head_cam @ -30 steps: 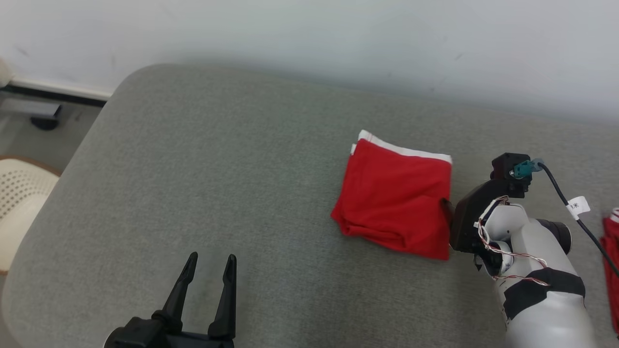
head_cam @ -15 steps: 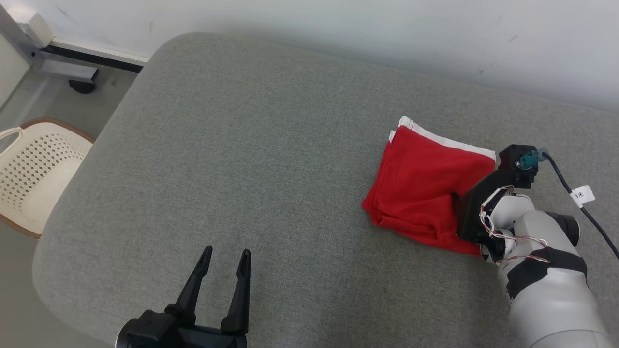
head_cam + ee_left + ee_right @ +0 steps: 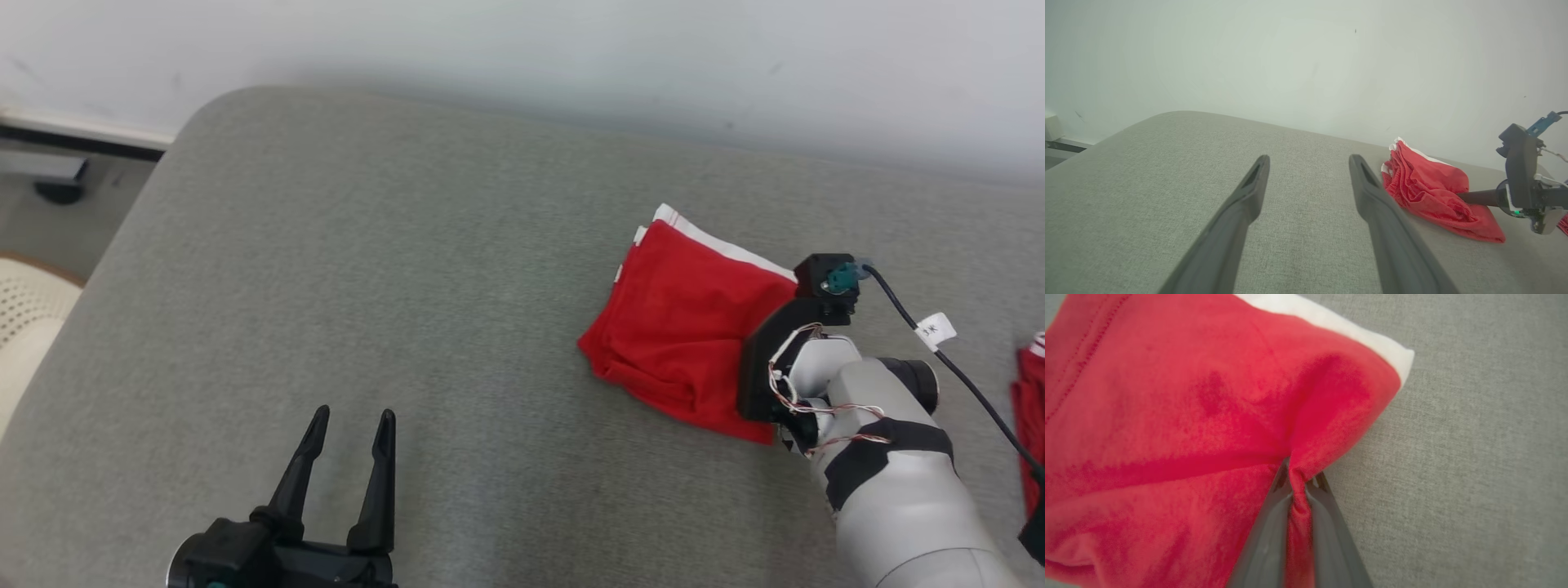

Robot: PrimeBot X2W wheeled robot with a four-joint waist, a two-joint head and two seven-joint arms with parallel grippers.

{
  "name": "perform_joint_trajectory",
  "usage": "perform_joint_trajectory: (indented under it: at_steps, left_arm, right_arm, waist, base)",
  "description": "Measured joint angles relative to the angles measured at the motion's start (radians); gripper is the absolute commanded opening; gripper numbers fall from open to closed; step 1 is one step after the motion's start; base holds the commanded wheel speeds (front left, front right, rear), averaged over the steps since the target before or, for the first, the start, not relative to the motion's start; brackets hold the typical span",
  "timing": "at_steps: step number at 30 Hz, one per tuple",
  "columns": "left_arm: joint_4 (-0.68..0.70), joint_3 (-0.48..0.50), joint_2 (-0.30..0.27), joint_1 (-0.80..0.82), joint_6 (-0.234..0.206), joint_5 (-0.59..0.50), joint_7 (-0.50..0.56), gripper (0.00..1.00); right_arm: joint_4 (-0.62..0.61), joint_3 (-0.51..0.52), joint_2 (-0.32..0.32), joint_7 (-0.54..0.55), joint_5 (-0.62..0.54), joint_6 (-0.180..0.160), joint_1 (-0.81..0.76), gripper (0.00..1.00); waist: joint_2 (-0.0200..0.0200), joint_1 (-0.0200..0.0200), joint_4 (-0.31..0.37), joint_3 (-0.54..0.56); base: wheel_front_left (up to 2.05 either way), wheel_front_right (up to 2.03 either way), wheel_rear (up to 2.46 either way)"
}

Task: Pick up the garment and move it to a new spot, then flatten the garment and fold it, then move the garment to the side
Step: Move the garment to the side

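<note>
Grey table top below a pale wall (image 3: pixel 522 49), folded red garment (image 3: pixel 682 335) lying right of centre. My head view hid the pinch behind the wrist; the right wrist view gave me the right gripper (image 3: pixel 1299 479) clamped on a red fold. The left gripper (image 3: pixel 353 412) hung spread, well apart from the cloth.

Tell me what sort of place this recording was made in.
Probably an indoor room, domestic or a lab mock-up: a grey table stands against a white wall, a cream plastic basket sits low beside it, and a folded red garment lies on top.
</note>
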State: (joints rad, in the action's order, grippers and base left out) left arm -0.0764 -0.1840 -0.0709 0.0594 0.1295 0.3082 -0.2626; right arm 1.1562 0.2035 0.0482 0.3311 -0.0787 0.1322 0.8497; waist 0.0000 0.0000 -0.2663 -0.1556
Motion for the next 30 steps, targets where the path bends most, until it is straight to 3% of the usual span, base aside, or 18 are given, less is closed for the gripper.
perform_joint_trajectory:
  at_steps: [7, 11, 21, 27, 30]
  left_arm:
    - [0.013, 0.031, -0.011, -0.016, 0.0, 0.0, 0.0, 1.0]
    - [0.018, 0.036, -0.012, -0.018, 0.0, -0.001, 0.0, 1.0]
    - [0.027, 0.029, -0.007, -0.017, 0.0, -0.008, 0.0, 1.0]
    - [0.027, 0.022, -0.013, -0.012, 0.0, -0.008, 0.0, 1.0]
    - [0.027, 0.014, -0.013, -0.011, 0.0, -0.007, 0.0, 1.0]
  right_arm:
    - [-0.03, -0.328, 0.001, 0.069, 0.134, 0.0, 0.011, 0.0]
    - [-0.109, -0.444, 0.023, 0.122, 0.181, 0.0, 0.002, 0.0]
    - [-0.54, -0.676, 0.341, 0.356, 0.429, 0.0, -0.122, 0.0]
    - [-0.764, -0.683, 0.559, 0.458, 0.502, 0.0, -0.177, 0.0]
    - [-0.791, -0.666, 0.618, 0.471, 0.5, 0.0, -0.18, 0.0]
  waist:
    - [0.0, 0.0, 0.108, 0.028]
    - [0.0, 0.0, 0.159, 0.038]
    - [0.0, 0.0, 0.297, 0.057]
    - [0.0, 0.0, 0.308, 0.038]
    - [0.0, 0.0, 0.298, 0.029]
  base:
    - [0.0, 0.0, 0.0]
    - [0.0, 0.0, 0.0]
    - [0.0, 0.0, 0.0]
    - [0.0, 0.0, 0.0]
    - [0.0, 0.0, 0.0]
